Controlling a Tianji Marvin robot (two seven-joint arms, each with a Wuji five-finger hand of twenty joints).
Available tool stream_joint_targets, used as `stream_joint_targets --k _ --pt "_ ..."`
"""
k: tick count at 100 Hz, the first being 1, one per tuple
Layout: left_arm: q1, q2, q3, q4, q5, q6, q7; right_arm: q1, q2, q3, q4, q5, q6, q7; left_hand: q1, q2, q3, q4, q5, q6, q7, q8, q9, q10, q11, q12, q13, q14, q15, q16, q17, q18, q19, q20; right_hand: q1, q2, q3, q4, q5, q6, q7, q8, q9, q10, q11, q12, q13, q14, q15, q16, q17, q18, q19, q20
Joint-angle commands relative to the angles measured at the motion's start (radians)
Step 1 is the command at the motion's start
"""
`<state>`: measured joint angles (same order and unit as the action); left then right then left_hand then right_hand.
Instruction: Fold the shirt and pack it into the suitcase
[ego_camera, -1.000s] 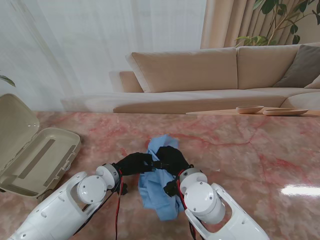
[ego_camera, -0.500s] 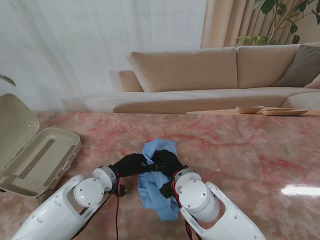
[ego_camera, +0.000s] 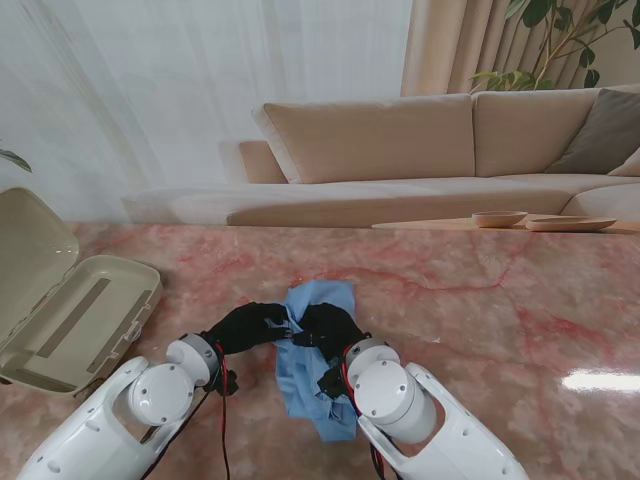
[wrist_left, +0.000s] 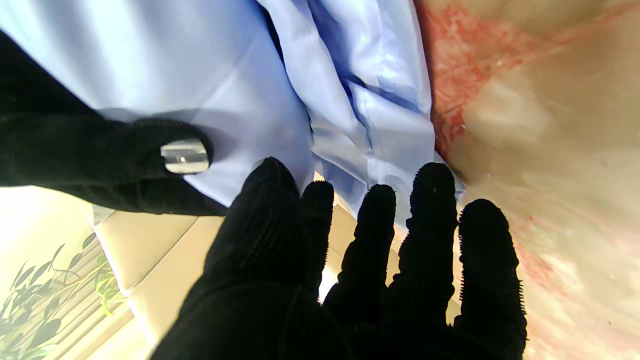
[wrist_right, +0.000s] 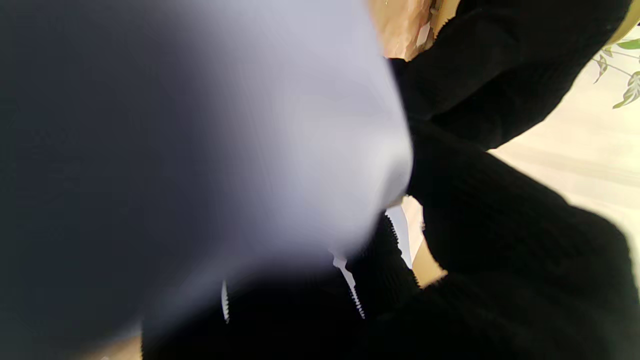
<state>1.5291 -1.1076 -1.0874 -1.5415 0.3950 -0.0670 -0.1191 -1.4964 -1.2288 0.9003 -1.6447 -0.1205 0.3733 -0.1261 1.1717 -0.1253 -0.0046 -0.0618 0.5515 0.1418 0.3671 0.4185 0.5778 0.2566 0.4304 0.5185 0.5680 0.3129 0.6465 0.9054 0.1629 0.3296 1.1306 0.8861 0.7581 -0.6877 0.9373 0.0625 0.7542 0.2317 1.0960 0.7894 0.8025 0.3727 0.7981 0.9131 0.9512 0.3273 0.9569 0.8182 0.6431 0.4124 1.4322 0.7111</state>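
The light-blue shirt (ego_camera: 318, 352) lies bunched on the marble table, well right of the open suitcase (ego_camera: 75, 305), long axis running away from the robot. The right hand (ego_camera: 325, 330) grips its middle; the left hand (ego_camera: 243, 325), fingers spread and empty, reaches its left edge.

Light-blue shirt (ego_camera: 315, 360) bunched on table; beige suitcase (ego_camera: 70, 305) open, far left.

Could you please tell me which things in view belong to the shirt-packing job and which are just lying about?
Job: blue shirt; open suitcase; left robot hand; right robot hand.
Lying about: sofa; wooden bowls; plant.
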Motion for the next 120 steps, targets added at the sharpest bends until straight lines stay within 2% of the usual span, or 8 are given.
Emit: stream_joint_targets --k 1,22,42,63,92,120 --pt "0.017 0.007 -0.009 -0.015 0.011 0.009 0.008 -0.007 0.005 -0.003 0.006 0.006 0.003 0.024 0.001 0.034 -0.024 0.004 0.011 0.006 -0.016 0.012 -0.031 -0.001 -0.003 0.005 -0.001 0.026 -0.032 -0.008 -0.012 0.011 -0.011 -0.002 0.012 0.003 -0.025 -0.057 0.02 -0.036 -0.013 -0.028 -0.021 -0.007 -0.024 -0.042 -0.034 0.015 -0.049 -0.033 -0.035 0.032 -0.034 -0.003" --pt "0.06 0.01 -0.057 -0.071 0.04 0.026 0.011 -0.007 0.013 -0.005 0.009 0.004 -0.001 0.048 0.0 0.034 -0.024 0.004 0.015 0.009 -0.019 0.011 -0.03 -0.001 -0.005 0.004 -0.001 0.027 -0.033 -0.009 -0.012 0.011 -0.011 -0.002 -0.046 0.077 -0.139 -0.089 0.037 -0.026 -0.104 -0.122 -0.038 -0.013 -0.082 -0.148 -0.076 0.023 -0.19 -0.097 -0.11 0.037 -0.097 -0.007" --pt "0.09 0.012 -0.097 -0.117 0.068 0.034 0.016 -0.009 0.026 -0.003 0.002 0.001 -0.008 0.086 -0.003 0.035 -0.025 0.003 0.018 0.006 -0.024 0.011 -0.027 -0.001 -0.008 0.004 0.0 0.027 -0.036 -0.01 -0.012 0.011 -0.011 -0.002 -0.098 0.173 -0.236 -0.081 0.067 -0.032 -0.262 -0.069 -0.046 -0.02 -0.15 -0.204 -0.112 0.019 -0.377 -0.192 -0.158 0.034 -0.142 -0.016" --pt "0.094 0.011 -0.116 -0.143 0.081 0.034 0.024 -0.043 0.042 0.018 -0.043 -0.026 -0.042 0.101 -0.005 0.035 -0.026 0.003 0.023 0.004 -0.026 0.013 -0.025 -0.002 -0.012 0.002 0.0 0.026 -0.04 -0.013 -0.012 0.011 -0.011 -0.002 -0.104 0.2 -0.262 -0.076 0.081 -0.029 -0.311 -0.057 -0.036 -0.017 -0.172 -0.222 -0.117 0.027 -0.417 -0.212 -0.17 0.038 -0.157 -0.021" --pt "0.038 0.007 -0.097 -0.142 0.085 0.021 0.035 -0.166 0.09 0.112 -0.177 -0.147 -0.17 0.15 -0.01 0.035 -0.026 0.003 0.021 -0.005 -0.033 0.015 -0.029 -0.002 -0.021 -0.001 -0.003 0.026 -0.06 -0.029 -0.012 0.011 -0.011 -0.002 -0.099 0.219 -0.29 -0.068 0.089 -0.033 -0.359 -0.044 -0.03 -0.02 -0.194 -0.237 -0.117 0.028 -0.447 -0.224 -0.178 0.04 -0.169 -0.025" --pt "-0.08 -0.003 -0.031 -0.084 0.068 0.0 0.05 -0.333 0.124 0.255 -0.273 -0.217 -0.293 0.208 -0.022 0.044 -0.025 0.007 -0.008 -0.026 -0.048 0.01 -0.037 -0.002 -0.034 -0.009 -0.008 0.026 -0.076 -0.043 -0.01 0.018 -0.017 -0.005 -0.097 0.234 -0.303 -0.067 0.09 -0.032 -0.382 -0.054 -0.022 -0.018 -0.209 -0.242 -0.117 0.036 -0.453 -0.224 -0.179 0.04 -0.173 -0.026"
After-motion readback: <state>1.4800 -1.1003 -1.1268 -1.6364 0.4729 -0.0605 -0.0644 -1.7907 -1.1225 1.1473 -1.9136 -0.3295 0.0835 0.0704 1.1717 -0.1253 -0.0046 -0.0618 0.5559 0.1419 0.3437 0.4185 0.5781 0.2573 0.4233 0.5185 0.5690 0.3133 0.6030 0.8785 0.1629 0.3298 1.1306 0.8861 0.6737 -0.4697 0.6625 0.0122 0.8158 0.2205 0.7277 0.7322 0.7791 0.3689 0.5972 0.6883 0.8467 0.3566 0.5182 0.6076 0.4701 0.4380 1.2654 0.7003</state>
